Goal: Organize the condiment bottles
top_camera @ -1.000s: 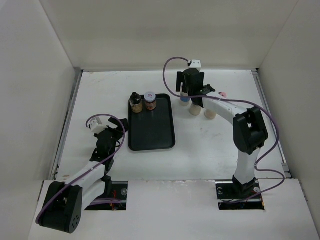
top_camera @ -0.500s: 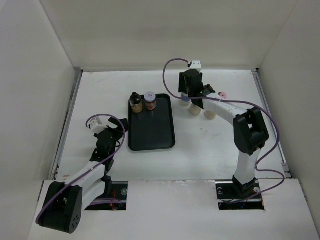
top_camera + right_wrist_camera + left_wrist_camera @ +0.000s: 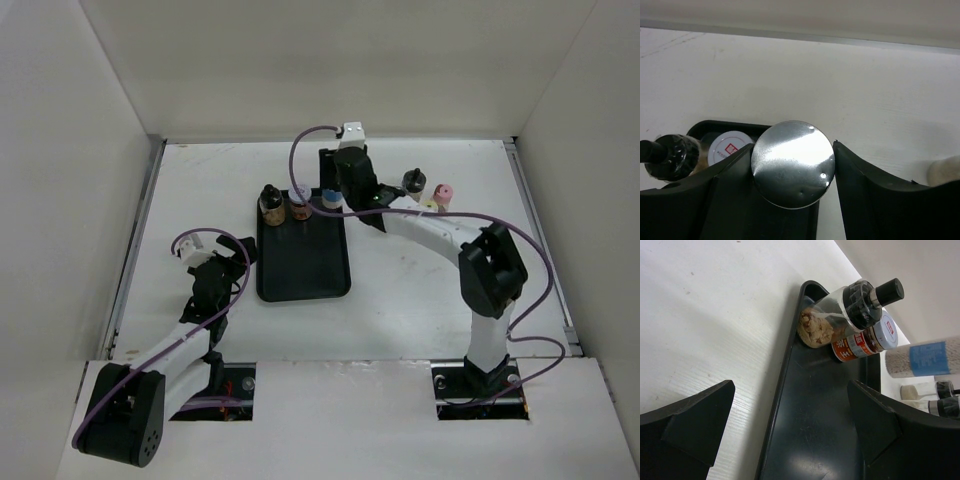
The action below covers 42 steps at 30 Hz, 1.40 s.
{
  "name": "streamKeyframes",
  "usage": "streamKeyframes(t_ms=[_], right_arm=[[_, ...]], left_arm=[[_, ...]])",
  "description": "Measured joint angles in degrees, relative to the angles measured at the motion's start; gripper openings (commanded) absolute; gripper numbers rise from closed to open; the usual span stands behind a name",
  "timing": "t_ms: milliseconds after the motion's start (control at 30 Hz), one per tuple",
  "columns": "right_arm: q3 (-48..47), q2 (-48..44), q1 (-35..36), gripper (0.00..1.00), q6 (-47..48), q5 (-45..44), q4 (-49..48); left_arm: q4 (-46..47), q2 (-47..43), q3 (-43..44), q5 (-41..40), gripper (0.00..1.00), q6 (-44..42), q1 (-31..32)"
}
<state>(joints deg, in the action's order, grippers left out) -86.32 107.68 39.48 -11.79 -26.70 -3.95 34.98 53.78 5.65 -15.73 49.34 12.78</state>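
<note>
Just left of the black tray, about midway between the tabletop's front and back, the left fingers (image 3: 690, 425) stood wide apart with nothing between them, pointed toward it. The tray lay lengthwise, left of the tabletop's middle, its near part bare. At its far left corner stood a black-capped bottle (image 3: 270, 203) of tan pieces, with a red-labelled jar (image 3: 299, 204) under a pale cap just beside it. At the tray's far right corner the right fingers (image 3: 865, 190) were clamped on the blue-labelled bottle (image 3: 922, 357), one on either side of its silver cap (image 3: 792, 162). Whether its base rested on the tray could not be told. Toward the tabletop's far right, off the tray, stood four more bottles: a pale-yellow-capped bottle (image 3: 428, 207), a pink-capped bottle (image 3: 444, 192), a second black-capped bottle (image 3: 411, 181) and one mostly hidden by the right arm.
</note>
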Motion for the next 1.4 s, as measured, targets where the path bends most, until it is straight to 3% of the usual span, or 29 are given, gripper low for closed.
streamKeyframes(t_ms=[267,433,633,767,833,867,967,1033,1067,1133,1200,1233,1333,1400], right_arm=[[-2.23,6.71,1.49,0.51,-0.22,1.36,-0.5],[-2.54,8.2,1.46,0.64,-0.63,1.46,-1.22],[-2.54,8.17,1.46,0.93,-1.27,1.44,-3.19],[-0.92,6.23,1.49,0.97,-1.31,1.6,-4.24],[1.68,3.04,1.53,0.93,-1.31,1.64,-4.26],[3.67,0.66,1.53,0.86,-1.29,1.6,-4.55],[11.45,-8.02,1.57,0.45,-1.53,0.72,-6.86],[17.75,-14.69,1.22,0.4,-2.64,-0.55,-8.59],[20.87,-17.88,0.92,0.42,-3.41,-1.27,-9.07],[25.46,-22.29,-0.72,0.55,-4.85,-2.54,-9.68],[28.57,-24.17,-3.45,0.82,-6.05,-4.02,-9.4],[29.51,-24.24,-4.55,0.89,-6.62,-4.76,-9.11],[31.98,-23.78,-7.17,0.99,-7.21,-7.19,-7.02],[32.09,-22.82,-7.56,1.0,-7.3,-7.87,-5.81]], left_arm=[[0.0,-0.11,0.0,0.0,1.0,-0.02,0.0],[0.0,-0.11,0.0,0.07,1.0,-0.02,-0.04],[0.0,0.0,0.0,0.11,1.0,-0.02,0.0],[0.02,0.0,0.0,0.15,1.0,-0.02,0.0],[0.02,-0.02,0.0,0.15,1.0,-0.02,0.0],[0.02,-0.04,0.0,0.15,1.0,-0.04,0.0],[0.02,-0.04,0.0,0.17,1.0,-0.02,-0.13],[0.02,-0.04,0.0,0.15,1.0,-0.02,-0.11],[0.02,-0.04,0.0,0.15,1.0,-0.04,-0.11],[0.02,0.02,0.0,0.15,1.0,-0.02,-0.11],[0.02,0.04,0.0,0.15,1.0,-0.04,-0.11],[0.02,0.04,0.0,0.13,1.0,-0.04,-0.09],[0.11,0.44,0.0,0.09,1.0,-0.02,0.02],[0.09,0.83,0.0,0.09,1.0,-0.02,0.02]])
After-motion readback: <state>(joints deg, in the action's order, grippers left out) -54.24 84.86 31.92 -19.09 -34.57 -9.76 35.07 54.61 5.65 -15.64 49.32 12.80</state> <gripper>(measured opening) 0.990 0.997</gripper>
